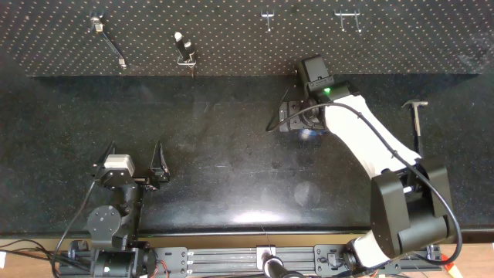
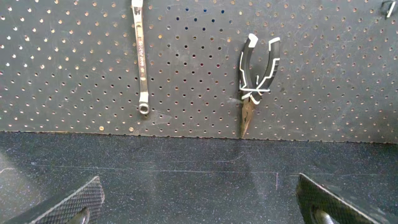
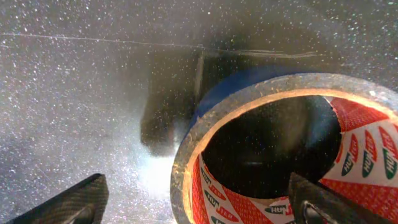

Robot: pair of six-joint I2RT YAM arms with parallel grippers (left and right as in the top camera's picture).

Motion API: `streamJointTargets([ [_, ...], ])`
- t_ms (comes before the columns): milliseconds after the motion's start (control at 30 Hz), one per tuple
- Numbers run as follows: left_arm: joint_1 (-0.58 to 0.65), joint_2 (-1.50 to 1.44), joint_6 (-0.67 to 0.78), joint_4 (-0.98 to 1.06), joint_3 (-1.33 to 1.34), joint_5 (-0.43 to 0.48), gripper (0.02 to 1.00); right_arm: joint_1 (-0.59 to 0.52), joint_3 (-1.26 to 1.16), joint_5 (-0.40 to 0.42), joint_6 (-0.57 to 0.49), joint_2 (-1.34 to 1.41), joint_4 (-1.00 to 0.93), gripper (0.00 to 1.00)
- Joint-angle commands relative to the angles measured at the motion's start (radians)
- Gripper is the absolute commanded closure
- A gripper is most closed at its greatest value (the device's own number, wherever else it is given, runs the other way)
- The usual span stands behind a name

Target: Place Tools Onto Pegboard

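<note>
On the worktop (image 1: 231, 154), just near of the pegboard's foot: tape roll (image 3: 224, 93), blue outside, printed card core, right of centre under the right arm's wrist.
Tape roll, attitude: lies flat with its hole facing up. As a ring it has no long axis, and its own axis stands upright.
Right gripper (image 3: 199, 202): low over the roll, fingers spread wide, holding nothing. 1 finger shows over the hole, the other outside the wall.
Left gripper (image 2: 202, 202): near left, well apart from the roll, spread wide, empty, facing the board.
Pegboard (image 1: 231, 31): upright along the far edge. Wrench (image 2: 142, 56) hangs at far left, with pliers (image 2: 256, 74) to its right, nose down. 2 bare hook sets (image 1: 349, 17) lie farther right.
Hammer (image 1: 417, 123): on the worktop at right, well apart from the roll. Long axis runs near to far, head at the far end.
Step, as judged: grasp of the roll not yet made.
Risk 1: a pinch on 1 wall alone may let the smooth roll swing or slip once it is lifted.
Risk 2: fingers set too high may skid the roll across the worktop instead of gripping it.
Risk 3: if the roll hangs tilted, its hole may miss the hook and the roll may drop at the board's foot.
</note>
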Motion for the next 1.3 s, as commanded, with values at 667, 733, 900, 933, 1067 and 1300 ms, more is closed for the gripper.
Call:
streamJointTargets([
  [667,-0.004,-0.008,-0.005,-0.008,-0.002,0.006,0.023,0.008,0.023,0.017,-0.064,-0.222,0.059,0.925],
  [733,-0.004,-0.008,-0.005,-0.008,-0.002,0.006,0.023,0.008,0.023,0.023,-0.064,-0.338,0.095,0.925],
  [900,-0.004,-0.008,-0.006,-0.008,-0.002,0.006,0.023,0.086,0.023,0.024,-0.132,-0.525,0.278,0.925],
  [933,-0.004,-0.008,-0.006,-0.008,-0.002,0.006,0.023,0.115,0.023,0.024,-0.145,-0.532,0.341,0.925],
  [1067,-0.004,-0.008,-0.005,-0.008,-0.002,0.006,0.023,0.195,0.023,0.025,-0.220,-0.498,0.478,0.925],
  [1300,-0.004,-0.008,-0.005,-0.008,-0.002,0.006,0.023,0.225,0.023,0.150,-0.255,-0.310,0.647,0.928],
])
